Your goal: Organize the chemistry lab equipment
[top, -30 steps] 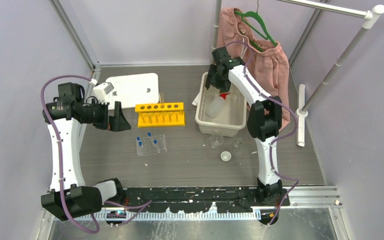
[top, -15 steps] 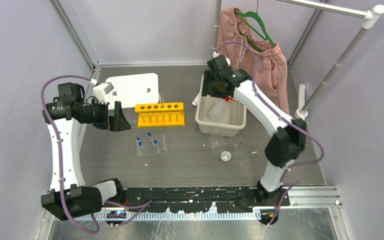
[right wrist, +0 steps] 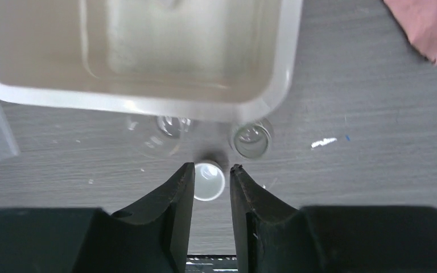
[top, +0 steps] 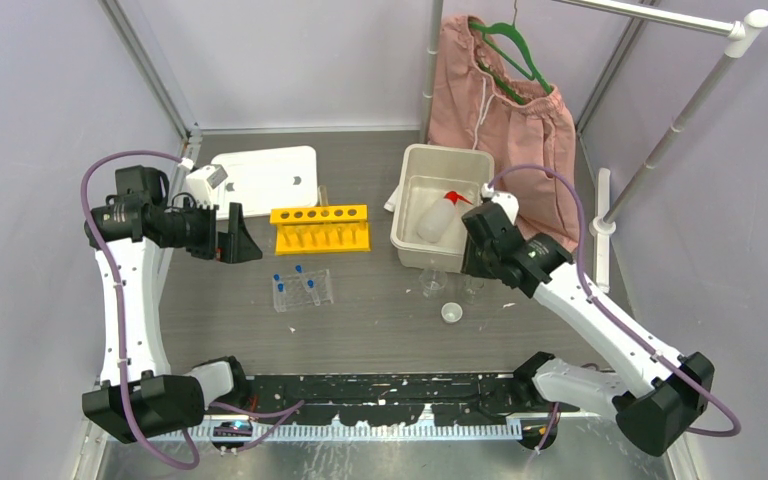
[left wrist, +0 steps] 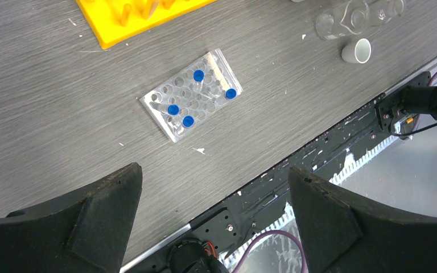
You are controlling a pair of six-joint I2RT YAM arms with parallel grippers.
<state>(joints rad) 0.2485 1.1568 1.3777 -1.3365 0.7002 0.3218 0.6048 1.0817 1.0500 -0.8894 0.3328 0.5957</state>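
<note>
Both arms hover; right hand (right wrist: 211, 168) points toward tiny white cup (right wrist: 209, 181).

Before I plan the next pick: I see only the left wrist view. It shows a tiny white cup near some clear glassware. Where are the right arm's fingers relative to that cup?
Observer: In the right wrist view the tiny white cup lines up between the fingers of the right gripper, which stand slightly apart. It is not gripped yet.
Operator: And the squeeze bottle? I cannot find it.
Observer: The red-spouted squeeze bottle lies on its side inside the white tub.
Operator: Does the yellow rack hold any tubes?
Observer: In the top view all six holes of the yellow rack look empty.
</note>
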